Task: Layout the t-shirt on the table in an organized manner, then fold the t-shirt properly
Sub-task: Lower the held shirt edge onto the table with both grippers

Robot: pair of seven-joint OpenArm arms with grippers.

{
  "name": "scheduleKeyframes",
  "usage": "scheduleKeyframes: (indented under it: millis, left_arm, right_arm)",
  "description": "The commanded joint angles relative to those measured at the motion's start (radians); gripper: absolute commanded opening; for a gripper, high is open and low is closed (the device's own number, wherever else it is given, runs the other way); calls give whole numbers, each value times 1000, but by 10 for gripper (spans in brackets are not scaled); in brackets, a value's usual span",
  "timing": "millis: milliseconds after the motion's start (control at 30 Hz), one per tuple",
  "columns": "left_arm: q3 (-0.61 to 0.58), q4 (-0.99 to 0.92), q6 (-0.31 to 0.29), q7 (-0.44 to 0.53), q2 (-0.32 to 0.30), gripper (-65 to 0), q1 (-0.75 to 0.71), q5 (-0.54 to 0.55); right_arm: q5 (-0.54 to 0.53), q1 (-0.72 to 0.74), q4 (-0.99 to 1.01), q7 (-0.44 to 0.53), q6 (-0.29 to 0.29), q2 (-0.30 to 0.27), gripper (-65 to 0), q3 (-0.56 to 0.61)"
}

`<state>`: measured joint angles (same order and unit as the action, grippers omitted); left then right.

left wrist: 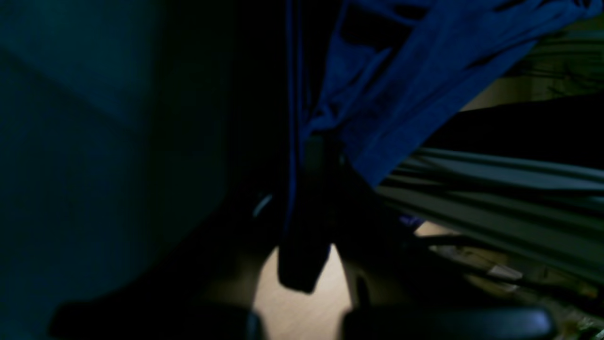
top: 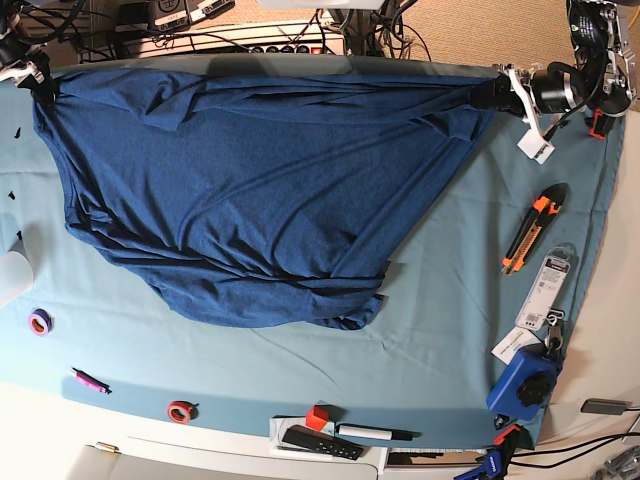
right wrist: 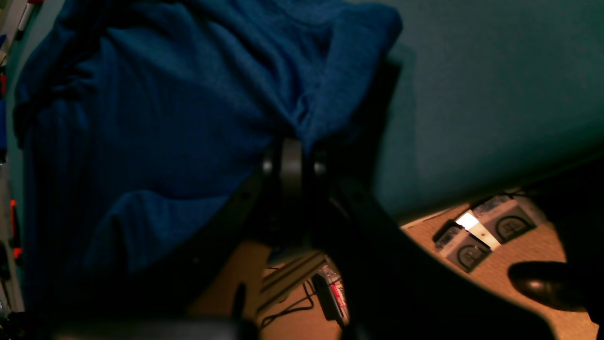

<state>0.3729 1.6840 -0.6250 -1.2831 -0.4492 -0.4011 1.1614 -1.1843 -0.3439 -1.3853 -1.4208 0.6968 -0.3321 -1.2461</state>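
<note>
The dark navy t-shirt lies on the teal-covered table, stretched taut along the far edge between both grippers, its lower part sagging into a wrinkled curve. At the far right corner my left gripper is shut on a bunched edge of the shirt; its wrist view shows dark fingers pinching blue cloth. My right gripper, at the far left corner, is likewise shut on the shirt. In the right wrist view, the cloth gathers at the closed fingertips above the table.
Along the table's right side lie an orange utility knife, a packaged item and a blue tool. Near the front edge are two tape rolls, a pink marker, a red cube and a black remote.
</note>
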Motion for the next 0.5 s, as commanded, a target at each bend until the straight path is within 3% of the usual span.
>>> scheduleKeyframes:
  millis: [0, 133, 467]
  left_arm:
    - [5, 14, -27, 5, -18, -650, 0, 68]
    - [5, 14, -73, -6, -11, -650, 3, 191]
    - [5, 14, -73, -10, -10, -650, 64, 293]
  right_arm:
    - [-55, -5, -13, 25, 1, -31, -650, -9]
    - [-157, -2, -13, 25, 1, -31, -650, 5]
    - [-158, 89, -13, 25, 1, -31, -650, 129]
